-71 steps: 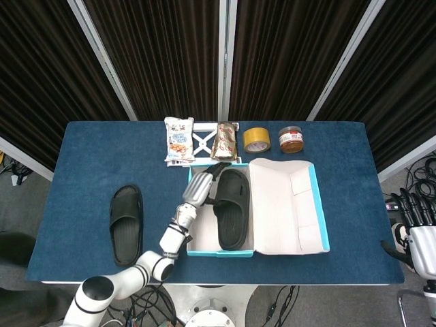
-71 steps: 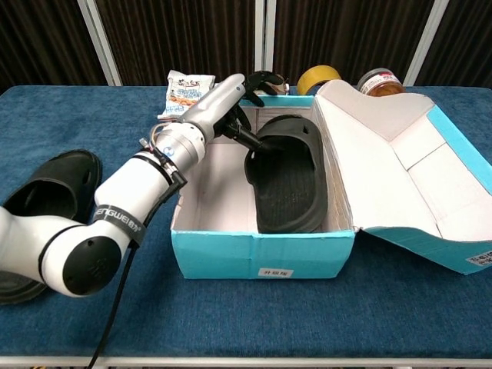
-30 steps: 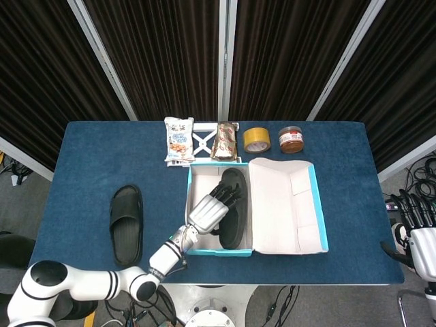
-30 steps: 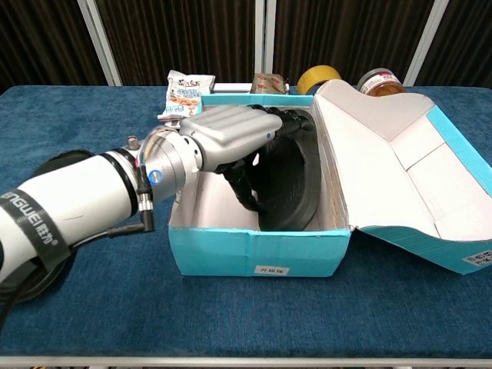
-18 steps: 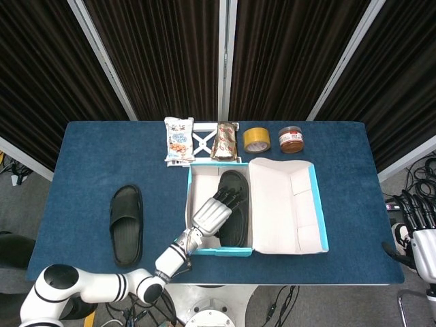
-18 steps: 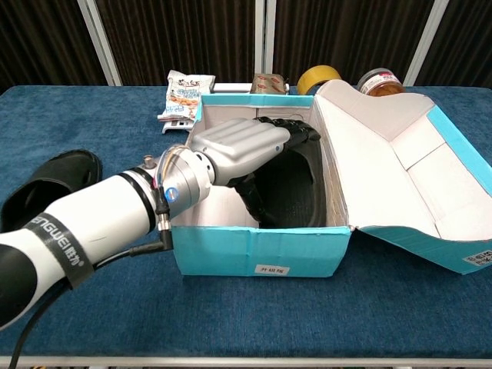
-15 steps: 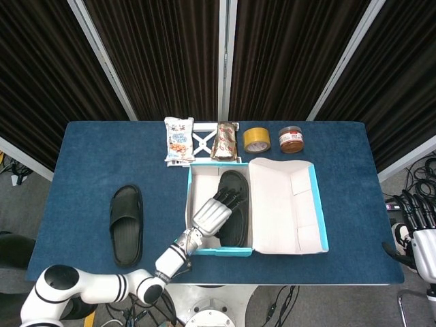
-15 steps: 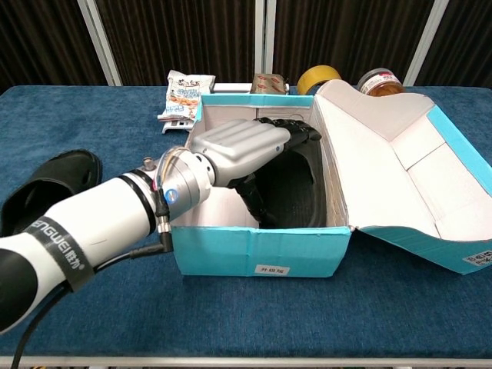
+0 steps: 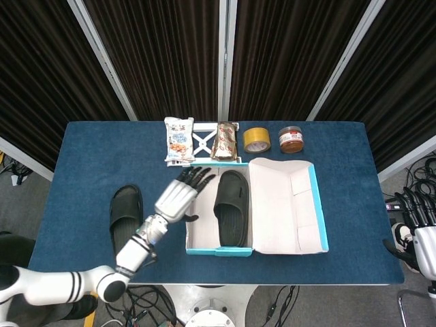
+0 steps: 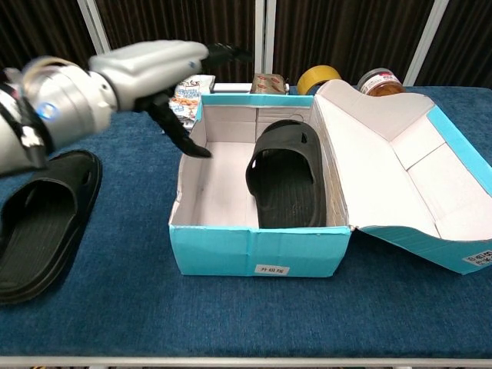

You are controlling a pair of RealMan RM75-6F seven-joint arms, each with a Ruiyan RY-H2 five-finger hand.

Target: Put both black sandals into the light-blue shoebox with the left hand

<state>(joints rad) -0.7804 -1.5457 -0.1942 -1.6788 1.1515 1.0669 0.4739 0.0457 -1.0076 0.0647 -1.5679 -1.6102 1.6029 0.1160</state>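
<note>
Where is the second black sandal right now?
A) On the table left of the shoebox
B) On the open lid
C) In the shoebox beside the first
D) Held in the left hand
A: the second sandal lies on the table, left of the shoebox; the left hand holds nothing.

One sandal (image 9: 232, 216) lies in the shoebox (image 9: 204, 250) (other sandal (image 9: 126, 218) left of it).

sandals (image 9: 231, 214) black | shoebox (image 10: 254, 250) light-blue | tablecloth (image 9: 88, 157) dark blue

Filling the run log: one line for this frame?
step: first sandal in shoebox | left hand open, empty, left of box | second sandal on table | right hand idle off table edge
</note>
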